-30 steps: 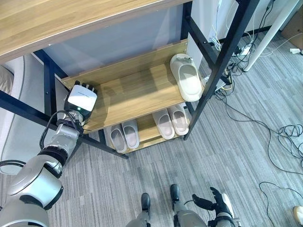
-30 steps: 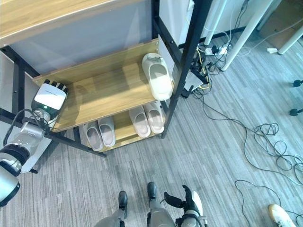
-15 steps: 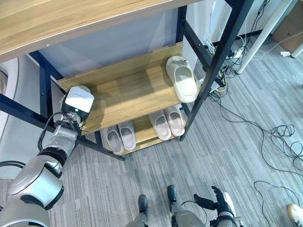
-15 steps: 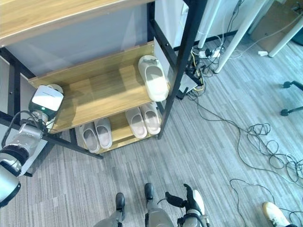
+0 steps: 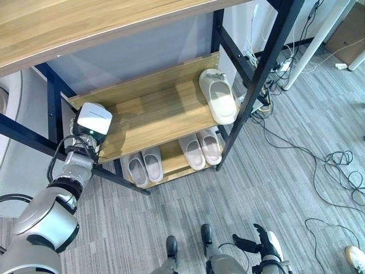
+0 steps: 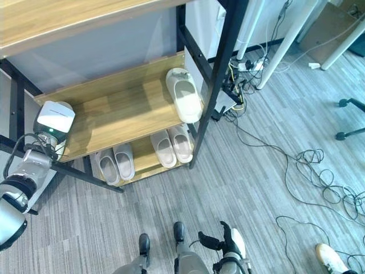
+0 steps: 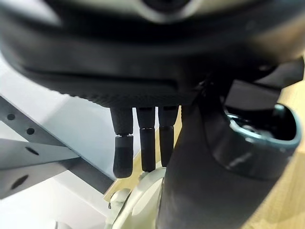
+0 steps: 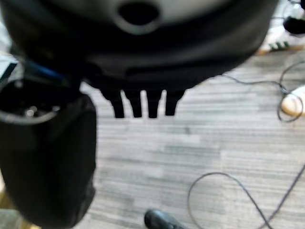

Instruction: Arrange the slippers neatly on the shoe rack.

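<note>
My left hand (image 5: 94,119) is at the left end of the rack's middle shelf (image 5: 154,114), its white back turned up. In the left wrist view its fingers (image 7: 141,143) and thumb curl onto a cream slipper (image 7: 138,200), which the hand mostly hides from above. A second cream slipper (image 5: 218,96) lies at the right end of the same shelf, toe toward the back. My right hand (image 5: 259,245) hangs low over the floor, with its fingers (image 8: 143,102) straight and nothing in it.
Two pairs of pale slippers (image 5: 145,166) (image 5: 202,146) sit on the bottom shelf. Black frame posts (image 5: 251,80) flank the shelves and a wooden top overhangs them. Cables (image 5: 342,165) trail over the grey carpet at the right. A light shoe (image 5: 356,257) lies at the far lower right.
The camera has shifted a little. My left hand's dark fingers, seen over the shelf a second ago, now lie hidden under its white back at the shelf's left end.
</note>
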Robot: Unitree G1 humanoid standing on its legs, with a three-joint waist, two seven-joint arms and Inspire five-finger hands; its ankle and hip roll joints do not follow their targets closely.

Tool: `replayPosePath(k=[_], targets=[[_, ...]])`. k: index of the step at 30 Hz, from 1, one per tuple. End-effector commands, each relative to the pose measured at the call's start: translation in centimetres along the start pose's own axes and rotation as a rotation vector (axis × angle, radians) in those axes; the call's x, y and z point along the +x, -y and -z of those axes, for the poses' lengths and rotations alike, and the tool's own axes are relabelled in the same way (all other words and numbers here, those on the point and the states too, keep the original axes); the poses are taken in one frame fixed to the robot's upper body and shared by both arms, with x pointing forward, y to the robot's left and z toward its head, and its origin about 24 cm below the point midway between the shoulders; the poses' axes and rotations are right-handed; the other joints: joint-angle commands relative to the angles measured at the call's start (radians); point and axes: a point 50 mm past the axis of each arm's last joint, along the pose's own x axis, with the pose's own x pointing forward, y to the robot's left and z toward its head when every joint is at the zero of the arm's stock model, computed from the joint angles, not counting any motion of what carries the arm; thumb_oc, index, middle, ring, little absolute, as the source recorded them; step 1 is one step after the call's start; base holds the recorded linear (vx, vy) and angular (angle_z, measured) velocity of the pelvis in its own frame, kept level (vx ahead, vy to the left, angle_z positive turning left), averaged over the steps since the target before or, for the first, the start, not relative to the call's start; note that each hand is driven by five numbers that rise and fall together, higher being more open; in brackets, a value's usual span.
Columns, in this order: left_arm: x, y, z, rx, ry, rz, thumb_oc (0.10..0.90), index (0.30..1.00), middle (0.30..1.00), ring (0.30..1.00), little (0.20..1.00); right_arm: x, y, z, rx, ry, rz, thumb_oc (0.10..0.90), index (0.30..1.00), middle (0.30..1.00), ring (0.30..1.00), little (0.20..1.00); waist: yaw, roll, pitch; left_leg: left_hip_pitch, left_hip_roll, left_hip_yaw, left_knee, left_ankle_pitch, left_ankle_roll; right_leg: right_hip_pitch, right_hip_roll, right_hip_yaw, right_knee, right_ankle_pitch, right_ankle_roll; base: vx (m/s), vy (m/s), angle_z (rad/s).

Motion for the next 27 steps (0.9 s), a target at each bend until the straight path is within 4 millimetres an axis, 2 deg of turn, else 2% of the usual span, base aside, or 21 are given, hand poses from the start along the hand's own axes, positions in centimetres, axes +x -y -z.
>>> replayPosePath(k=[1,2,3,4,5,9,10,13,20,27], targets=[[2.9,-5.5,2.2,-0.083,-0.155,-0.248,0.4,0.3,0.3,0.3,0.3,-0.6,0.3,1.2,0.009,-0.026,0.053,0.8,0.9,0.9,0.9,0.9,0.019,-0.021,-0.032,0.01,-0.047,0.006,0.002,-0.099,0.028,0.038,-0.071,0.068,0.004,-0.099,0.158,-0.01,-0.025,0.1],[2.9,-5.5,2.2,-0.083,-0.155,-0.248,0.4,0.3,0.3,0.3,0.3,-0.6,0.3,1.2,0.009,-0.026,0.053,0.8,0.9,0.9,0.9,0.9,0.019,-0.021,-0.032,0.011,-0.047,0.006,0.002,-0.099,0.028,0.038,-0.071,0.068,0.004,-0.099,0.158,-0.02,-0.037,0.09],[3.3,-7.0,1.0,-0.116,-0.112,-0.316,0.4,0.3,0.3,0.3,0.3,-0.5,0.2,1.2,0.015,-0.034,0.057,0.8,0.9,0.9,0.9,0.9,0.022,-0.018,-0.028,0.011,-0.05,0.003,0.002,-0.098,0.029,0.041,-0.072,0.068,0.004,-0.1,0.158,-0.01,-0.019,0.05],[3.3,-7.0,1.0,-0.116,-0.112,-0.316,0.4,0.3,0.3,0.3,0.3,-0.5,0.2,1.2,0.015,-0.034,0.057,0.8,0.9,0.9,0.9,0.9,0.022,-0.018,-0.028,0.011,-0.05,0.003,0.002,-0.098,0.029,0.041,-0.072,0.068,0.004,-0.1,0.158,-0.02,-0.038,0.04],[3.4,-8.2,0.0,-0.144,-0.076,-0.371,0.4,0.3,0.3,0.3,0.3,-0.5,0.2,1.1,0.016,-0.041,0.06,0.8,0.9,0.9,0.9,0.9,0.025,-0.015,-0.024,0.013,-0.052,0.002,0.002,-0.098,0.03,0.043,-0.074,0.067,0.004,-0.1,0.158,-0.02,-0.027,0.05],[3.3,-9.6,-1.5,-0.193,-0.025,-0.436,0.4,0.3,0.3,0.3,0.3,-0.5,0.0,1.2,0.016,-0.054,0.058,0.8,0.9,0.9,0.9,0.9,0.029,-0.01,-0.022,0.016,-0.054,0.002,0.002,-0.098,0.031,0.047,-0.076,0.067,0.004,-0.102,0.158,-0.01,-0.024,0.04],[3.1,-10.3,-2.6,-0.227,0.012,-0.472,0.4,0.3,0.3,0.3,0.3,-0.5,-0.1,1.2,0.013,-0.063,0.059,0.8,0.9,0.9,0.9,0.9,0.03,-0.006,-0.021,0.02,-0.056,0.003,0.002,-0.098,0.031,0.051,-0.077,0.067,0.004,-0.102,0.158,0.0,0.0,0.0],[2.7,-11.0,-4.5,-0.274,0.066,-0.495,0.4,0.3,0.3,0.3,0.3,-0.5,-0.2,1.4,0.003,-0.08,0.058,0.8,0.9,0.9,0.9,0.9,0.03,0.005,-0.022,0.026,-0.058,0.005,0.002,-0.097,0.032,0.057,-0.079,0.069,0.004,-0.103,0.157,0.0,-0.006,-0.01],[3.3,-11.9,-6.6,-0.31,0.089,-0.48,0.4,0.3,0.3,0.3,0.3,0.0,0.4,1.0,-0.016,-0.07,0.078,0.8,0.9,0.9,0.9,0.9,0.016,0.024,-0.019,0.021,-0.057,0.012,0.002,-0.092,0.032,0.05,-0.078,0.077,0.004,-0.101,0.155,-0.01,-0.008,-0.02],[3.8,-12.0,-7.7,-0.312,0.098,-0.448,0.4,0.3,0.3,0.3,0.3,0.0,0.9,1.5,-0.014,-0.091,0.094,0.8,0.9,0.9,0.9,0.9,0.002,0.027,-0.017,0.006,-0.054,0.02,0.002,-0.089,0.03,0.031,-0.076,0.082,0.004,-0.096,0.154,-0.01,-0.021,-0.02]])
